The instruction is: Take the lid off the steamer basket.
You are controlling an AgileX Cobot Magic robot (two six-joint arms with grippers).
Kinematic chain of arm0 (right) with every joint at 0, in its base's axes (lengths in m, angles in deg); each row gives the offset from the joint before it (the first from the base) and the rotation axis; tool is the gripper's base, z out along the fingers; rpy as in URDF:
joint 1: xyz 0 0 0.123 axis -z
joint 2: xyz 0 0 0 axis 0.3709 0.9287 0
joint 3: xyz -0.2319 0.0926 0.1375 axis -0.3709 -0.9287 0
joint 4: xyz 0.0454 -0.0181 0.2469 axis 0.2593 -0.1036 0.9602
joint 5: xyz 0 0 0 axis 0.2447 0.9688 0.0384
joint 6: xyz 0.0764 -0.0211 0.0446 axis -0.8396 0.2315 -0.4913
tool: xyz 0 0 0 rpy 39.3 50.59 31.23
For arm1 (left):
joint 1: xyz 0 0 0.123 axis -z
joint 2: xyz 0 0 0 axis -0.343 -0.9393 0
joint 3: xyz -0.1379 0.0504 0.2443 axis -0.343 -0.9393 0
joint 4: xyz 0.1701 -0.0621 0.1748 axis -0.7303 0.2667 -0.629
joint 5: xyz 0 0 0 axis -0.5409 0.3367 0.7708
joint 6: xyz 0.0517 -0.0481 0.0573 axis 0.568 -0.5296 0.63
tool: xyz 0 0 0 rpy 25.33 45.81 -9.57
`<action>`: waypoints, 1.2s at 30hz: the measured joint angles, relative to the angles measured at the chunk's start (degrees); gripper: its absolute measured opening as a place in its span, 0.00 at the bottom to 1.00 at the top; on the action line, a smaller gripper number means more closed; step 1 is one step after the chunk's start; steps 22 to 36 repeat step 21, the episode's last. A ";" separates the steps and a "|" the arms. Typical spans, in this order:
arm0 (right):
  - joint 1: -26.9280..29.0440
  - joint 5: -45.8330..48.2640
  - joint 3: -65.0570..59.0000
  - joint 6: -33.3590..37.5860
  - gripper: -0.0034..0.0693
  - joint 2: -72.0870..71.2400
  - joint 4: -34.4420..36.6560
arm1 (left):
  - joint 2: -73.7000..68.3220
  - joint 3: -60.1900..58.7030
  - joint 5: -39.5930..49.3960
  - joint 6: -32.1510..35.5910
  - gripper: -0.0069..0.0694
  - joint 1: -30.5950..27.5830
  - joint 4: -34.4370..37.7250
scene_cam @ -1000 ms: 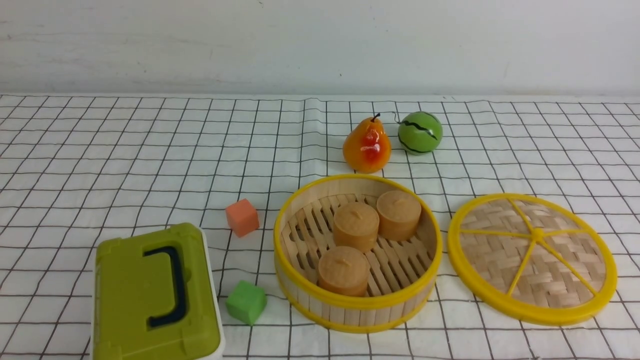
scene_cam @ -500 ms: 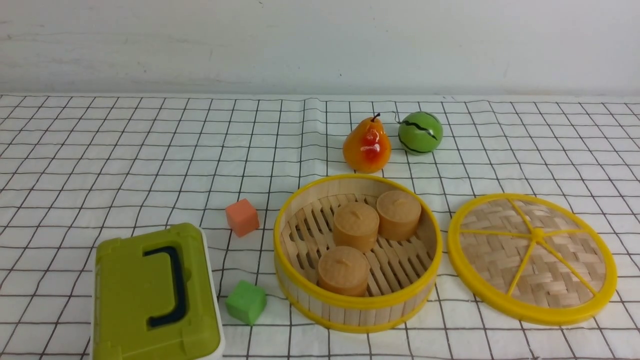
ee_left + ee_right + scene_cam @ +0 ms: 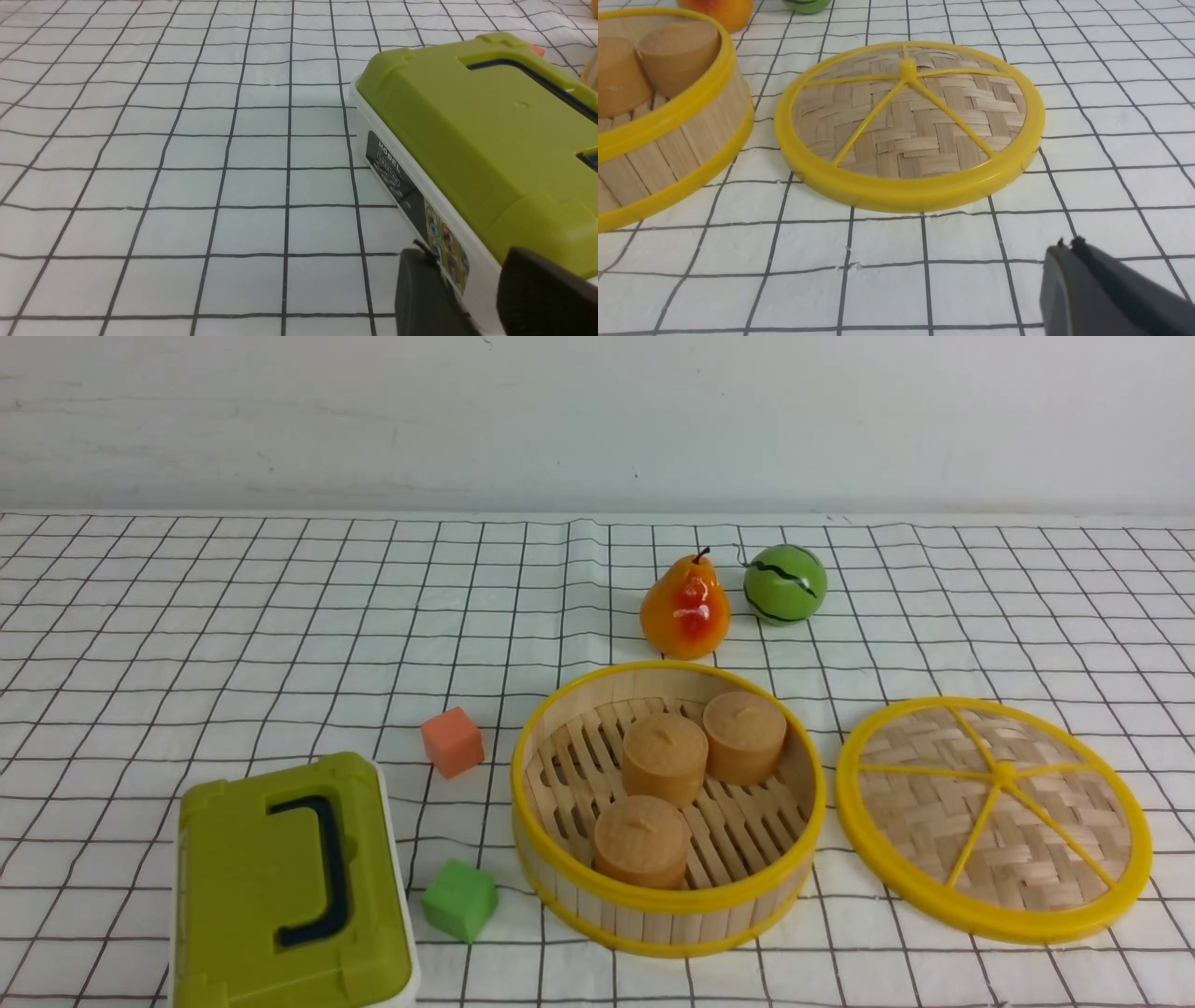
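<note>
The lid (image 3: pixel 994 817), a woven bamboo disc with a yellow rim and spokes, lies flat on the cloth to the right of the steamer basket (image 3: pixel 667 901). The basket is uncovered and holds three tan cylinders (image 3: pixel 665 758). Neither gripper shows in the front view. In the right wrist view my right gripper (image 3: pixel 1066 245) is shut and empty, on the near side of the lid (image 3: pixel 908 123) and apart from it, with the basket (image 3: pixel 668 154) beside the lid. In the left wrist view my left gripper (image 3: pixel 467 261) is open and empty beside the olive-green box.
An olive-green box (image 3: pixel 280 887) with a dark handle stands at the front left, also in the left wrist view (image 3: pixel 490 140). An orange cube (image 3: pixel 453 742) and a green cube (image 3: pixel 459 899) lie left of the basket. A pear (image 3: pixel 684 607) and a small watermelon (image 3: pixel 784 583) sit behind it.
</note>
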 joint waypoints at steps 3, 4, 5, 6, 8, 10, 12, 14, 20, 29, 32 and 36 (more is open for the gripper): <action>0.00 0.00 0.00 0.00 0.04 0.00 0.00 | 0.00 0.00 0.00 0.00 0.40 0.00 0.00; 0.00 0.00 0.00 0.00 0.04 0.00 0.00 | 0.00 0.00 0.00 0.00 0.40 0.00 0.00; 0.00 0.00 0.00 0.00 0.04 0.00 0.00 | 0.00 0.00 0.00 0.00 0.40 0.00 0.00; 0.00 0.00 0.00 0.00 0.04 0.00 0.00 | 0.00 0.00 0.00 0.00 0.40 0.00 0.00; 0.00 0.00 0.00 0.00 0.04 0.00 0.00 | 0.00 0.00 0.00 0.00 0.40 0.00 0.00; 0.00 0.00 0.00 0.00 0.05 0.00 0.00 | 0.00 0.00 0.00 0.00 0.40 0.00 0.00; 0.00 0.00 0.00 0.00 0.05 0.00 0.00 | 0.00 0.00 0.00 0.00 0.40 0.00 0.00; 0.00 0.00 0.00 0.00 0.05 0.00 0.00 | 0.00 0.00 0.00 0.00 0.40 0.00 0.00; 0.00 0.00 0.00 0.00 0.07 0.00 0.00 | 0.00 0.00 0.00 0.00 0.40 0.00 0.00; 0.00 0.00 0.00 0.00 0.07 0.00 0.00 | 0.00 0.00 0.00 0.00 0.40 0.00 0.00; 0.00 0.00 0.00 0.00 0.07 0.00 0.00 | 0.00 0.00 0.00 0.00 0.40 0.00 0.00; 0.00 0.00 0.00 0.00 0.07 0.00 0.00 | 0.00 0.00 0.00 0.00 0.40 0.00 0.00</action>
